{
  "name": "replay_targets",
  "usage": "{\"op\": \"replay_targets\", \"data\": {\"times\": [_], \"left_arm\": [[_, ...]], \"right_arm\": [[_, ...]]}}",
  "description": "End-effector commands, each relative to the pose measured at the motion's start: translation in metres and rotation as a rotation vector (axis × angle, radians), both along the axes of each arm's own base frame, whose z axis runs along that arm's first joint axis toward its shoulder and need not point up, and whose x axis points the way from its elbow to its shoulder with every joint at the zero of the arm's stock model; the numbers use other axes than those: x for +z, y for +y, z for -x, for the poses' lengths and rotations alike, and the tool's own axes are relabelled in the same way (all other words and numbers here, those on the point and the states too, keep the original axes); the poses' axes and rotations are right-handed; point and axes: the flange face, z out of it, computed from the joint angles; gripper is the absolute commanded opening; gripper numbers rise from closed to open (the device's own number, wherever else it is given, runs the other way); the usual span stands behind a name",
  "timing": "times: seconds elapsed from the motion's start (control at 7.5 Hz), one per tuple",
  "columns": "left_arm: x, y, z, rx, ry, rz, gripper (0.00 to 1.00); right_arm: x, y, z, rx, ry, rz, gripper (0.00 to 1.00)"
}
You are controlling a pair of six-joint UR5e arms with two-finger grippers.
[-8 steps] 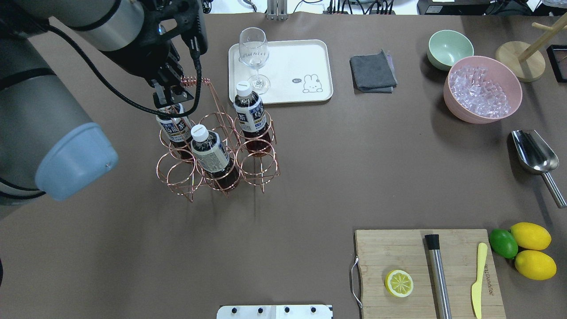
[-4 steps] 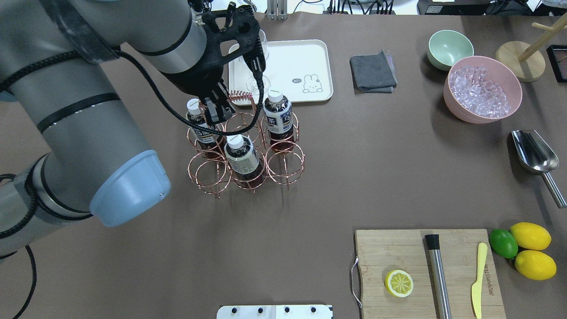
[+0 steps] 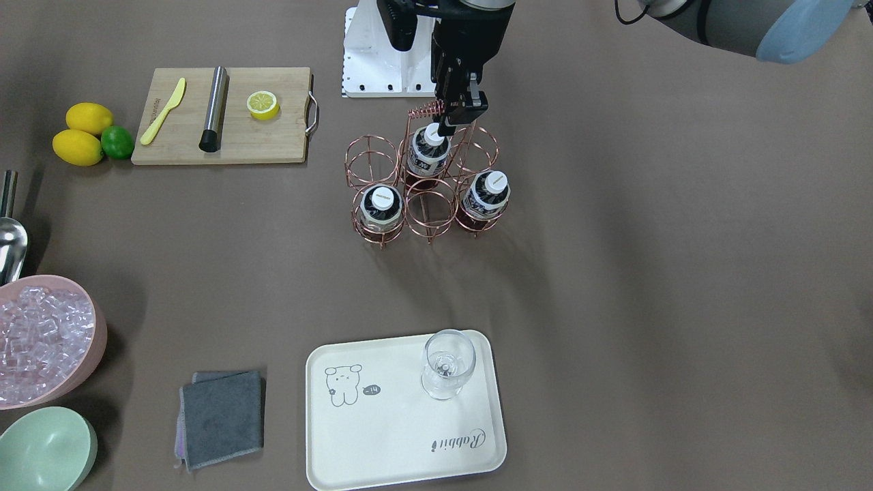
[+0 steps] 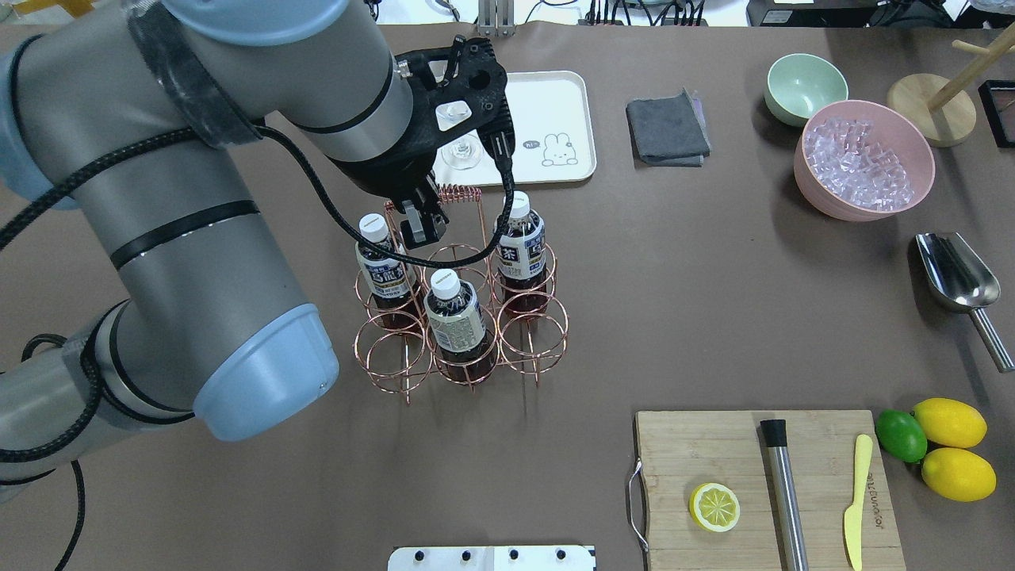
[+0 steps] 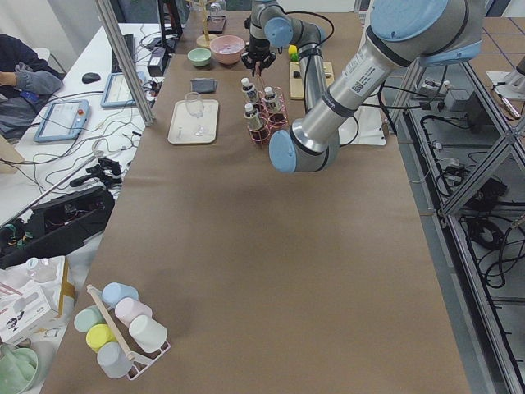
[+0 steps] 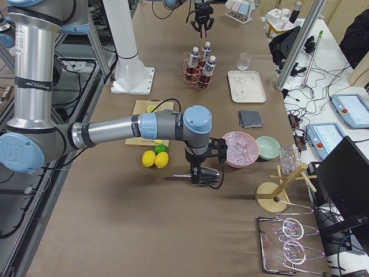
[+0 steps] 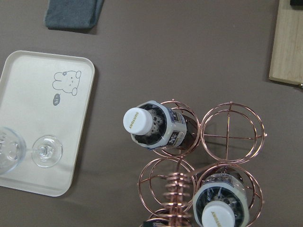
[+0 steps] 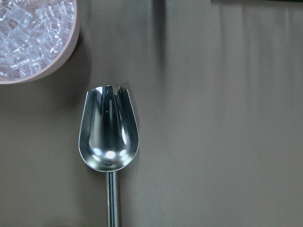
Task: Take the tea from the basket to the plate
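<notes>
The copper wire basket (image 4: 541, 339) stands left of the table's middle, in front of the cream plate (image 4: 555, 103). Three tea bottles sit in its cells: back left (image 4: 381, 266), front middle (image 4: 454, 317), back right (image 4: 519, 242). My left gripper (image 4: 419, 228) is shut on the basket's coiled handle (image 4: 457, 193), above the bottles. The left wrist view looks down on two bottle caps (image 7: 138, 120) and the plate (image 7: 28, 94). The front view shows the basket (image 3: 370, 158) and the plate (image 3: 382, 436). My right gripper (image 6: 199, 175) hovers over a steel scoop; I cannot tell its jaws.
A stemmed glass (image 4: 461, 151) stands on the plate's left part. A grey cloth (image 4: 668, 127), green bowl (image 4: 805, 86), pink tub of ice (image 4: 864, 159) and steel scoop (image 4: 955, 277) lie to the right. A cutting board (image 4: 714, 452) and lemons (image 4: 951, 424) are front right.
My left gripper has moved right and toward the robot, and the basket with its three bottles has moved along with it.
</notes>
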Motion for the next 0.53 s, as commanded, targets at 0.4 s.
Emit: {"op": "replay_targets", "data": {"times": [0.4], "left_arm": [[-0.0010, 0.0144, -0.0142, 0.014, 0.002, 0.014, 0.00]], "right_arm": [[0.0048, 0.0003, -0.0012, -0.026, 0.007, -0.020, 1.00]]}}
